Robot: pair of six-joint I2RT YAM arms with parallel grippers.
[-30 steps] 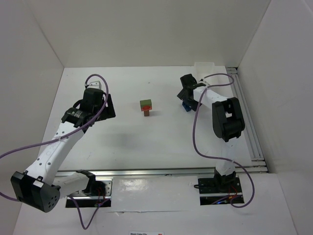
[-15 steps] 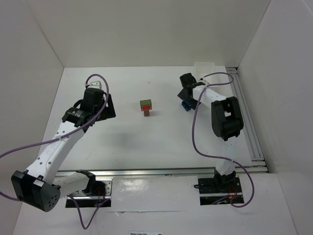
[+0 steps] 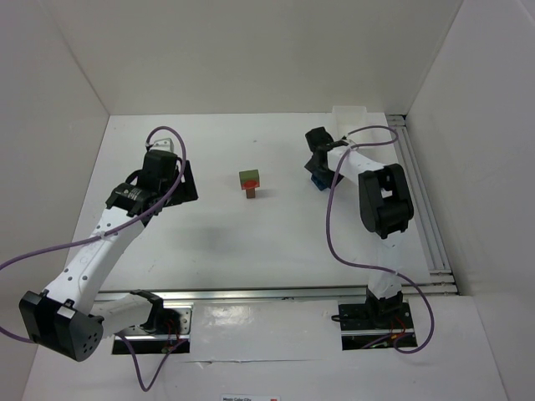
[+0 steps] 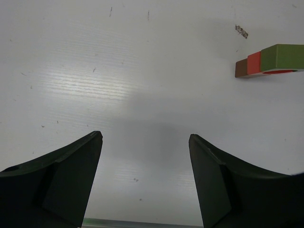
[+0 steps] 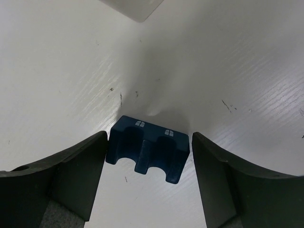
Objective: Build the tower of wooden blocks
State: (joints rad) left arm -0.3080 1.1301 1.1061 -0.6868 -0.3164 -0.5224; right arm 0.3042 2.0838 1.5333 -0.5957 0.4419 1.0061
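Blue wood block point(image 5: 147, 151), twin-arched, between dark fingers point(image 5: 71, 175) of right end effector point(image 5: 148, 137), grip unclear

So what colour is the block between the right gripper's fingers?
Dark blue block with tiny white window marks; right wrist view best.

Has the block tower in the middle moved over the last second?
No. The tower stands at the same spot, judged against the far edge of the table.

The white left arm point(image 3: 94, 251) reaches forward, its black left gripper point(image 4: 145, 137) spread wide. The white right arm point(image 3: 381, 266) stretches farther, its black right gripper point(image 5: 149, 135) pointing down, fingers parted.
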